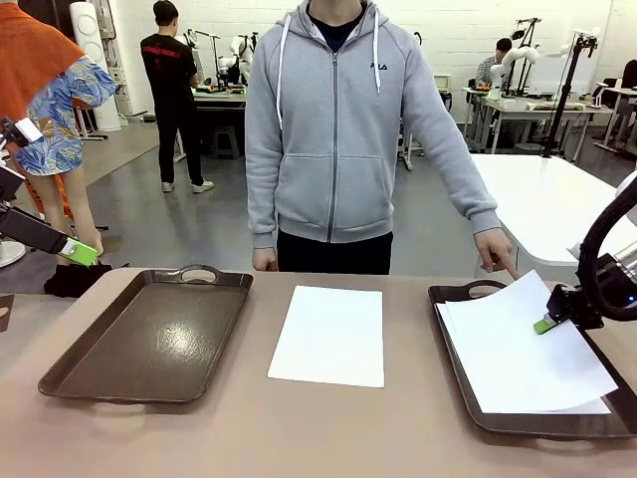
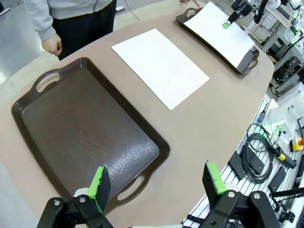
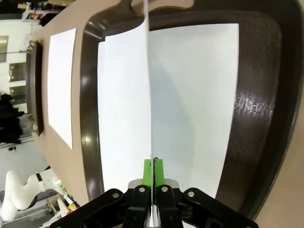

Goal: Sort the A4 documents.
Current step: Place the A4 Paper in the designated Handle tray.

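Here, an A4 sheet [image 1: 518, 349] is pinched by the closed right gripper [image 3: 153, 164] over the right tray [image 1: 547, 426]. The left gripper [image 2: 156, 172] is held wide open and empty.

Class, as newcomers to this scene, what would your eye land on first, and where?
The right tool pinching a white sheet over the right-hand tray, where the person's hand points. Then the lone sheet lying mid-table beside the left-hand tray.

Frame left: the dark brown handled tray [image 1: 149, 339] lies free. Frame right: a person's hand [image 1: 495, 249] and the white paper sheet [image 1: 528, 354] pinched in the right claw [image 1: 544, 324] block passage.
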